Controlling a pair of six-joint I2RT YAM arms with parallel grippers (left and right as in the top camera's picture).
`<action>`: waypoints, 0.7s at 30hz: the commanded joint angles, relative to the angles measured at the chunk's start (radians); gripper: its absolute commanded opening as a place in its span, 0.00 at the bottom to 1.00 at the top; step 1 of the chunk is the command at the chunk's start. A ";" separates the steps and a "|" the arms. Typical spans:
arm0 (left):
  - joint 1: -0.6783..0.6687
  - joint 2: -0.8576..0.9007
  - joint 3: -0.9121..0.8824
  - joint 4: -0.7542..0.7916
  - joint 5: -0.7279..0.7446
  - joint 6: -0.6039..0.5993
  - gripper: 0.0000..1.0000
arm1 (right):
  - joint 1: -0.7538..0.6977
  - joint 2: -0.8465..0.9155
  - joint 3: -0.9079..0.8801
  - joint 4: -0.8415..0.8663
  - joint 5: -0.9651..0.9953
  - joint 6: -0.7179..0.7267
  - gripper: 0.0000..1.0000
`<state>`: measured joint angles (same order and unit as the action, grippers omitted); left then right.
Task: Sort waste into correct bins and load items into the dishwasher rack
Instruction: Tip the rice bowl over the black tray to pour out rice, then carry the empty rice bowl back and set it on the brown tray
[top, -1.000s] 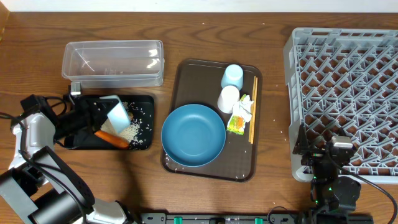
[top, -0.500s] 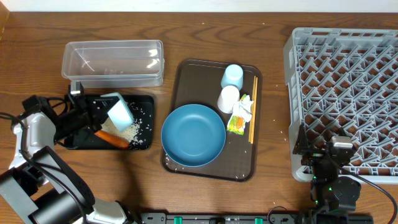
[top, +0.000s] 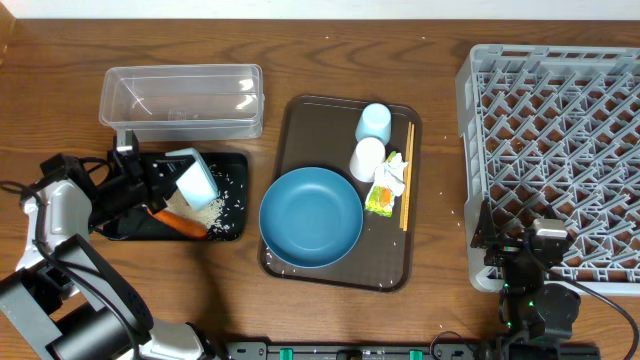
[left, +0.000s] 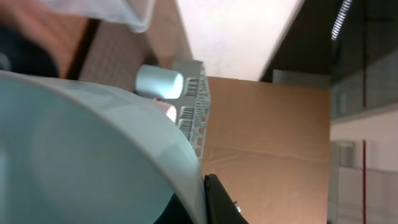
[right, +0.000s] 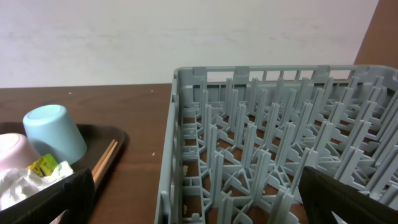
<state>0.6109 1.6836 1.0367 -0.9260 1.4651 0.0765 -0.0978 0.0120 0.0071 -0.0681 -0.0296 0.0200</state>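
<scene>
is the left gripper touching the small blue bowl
Touching. Overhead, the left gripper holds the pale-blue bowl tilted over the black tray; the left wrist view shows its rim against a finger.

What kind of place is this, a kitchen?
Probably a lab bench staged as a dish-clearing station: a wooden table with a grey dishwasher rack and a serving tray holding a blue plate.

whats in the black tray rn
An orange carrot and a pile of loose white rice lie in the black tray. The left pincer holds the small pale-blue bowl tilted over it, so whatever lies under the bowl and arm is covered.
</scene>
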 joint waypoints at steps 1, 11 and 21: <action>-0.018 -0.005 -0.001 -0.004 -0.103 -0.045 0.06 | -0.006 -0.005 -0.002 -0.003 -0.001 -0.010 0.99; -0.161 -0.034 0.017 -0.032 -0.248 -0.075 0.06 | -0.006 -0.005 -0.002 -0.003 -0.001 -0.010 0.99; -0.282 -0.287 0.117 -0.026 -0.488 -0.261 0.06 | -0.006 -0.005 -0.002 -0.003 -0.001 -0.010 0.99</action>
<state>0.3332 1.4994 1.0836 -0.9581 1.0805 -0.0872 -0.0978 0.0120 0.0071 -0.0685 -0.0296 0.0200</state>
